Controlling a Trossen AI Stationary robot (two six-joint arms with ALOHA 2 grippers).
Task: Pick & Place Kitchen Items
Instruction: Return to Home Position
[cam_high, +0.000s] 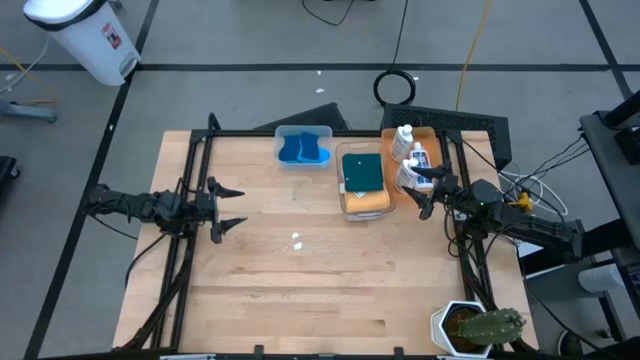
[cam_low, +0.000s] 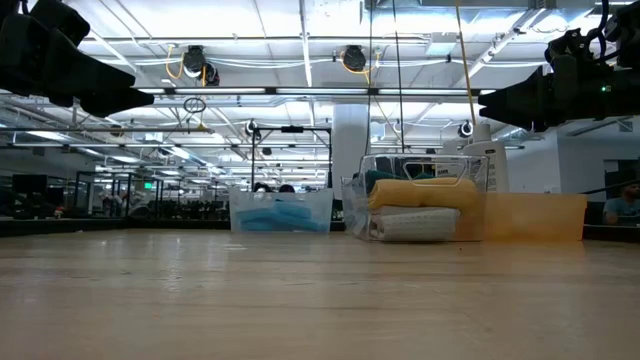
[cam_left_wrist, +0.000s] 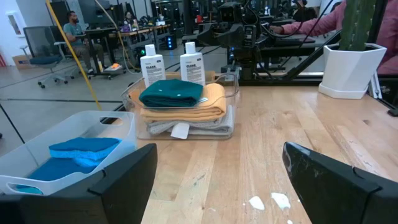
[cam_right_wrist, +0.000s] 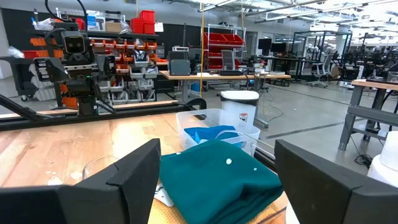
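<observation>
The left tool (cam_high: 234, 206) hangs over the counter (cam_high: 300, 290), jaws apart, empty; the right tool (cam_high: 426, 192) hovers beside the orange tray (cam_low: 535, 218), jaws apart too, empty; white bottles (cam_high: 404, 141) stand in that tray, likely light, stiff, slick, best pinched across the body; folded cloths (cam_high: 362, 172) lie stacked in a clear bin (cam_left_wrist: 231, 87), soft, best gripped at a fold.

Cactus (cam_left_wrist: 359, 25) cropped in left wrist view; grey cloths (cam_left_wrist: 211, 127) mostly covered.
</observation>
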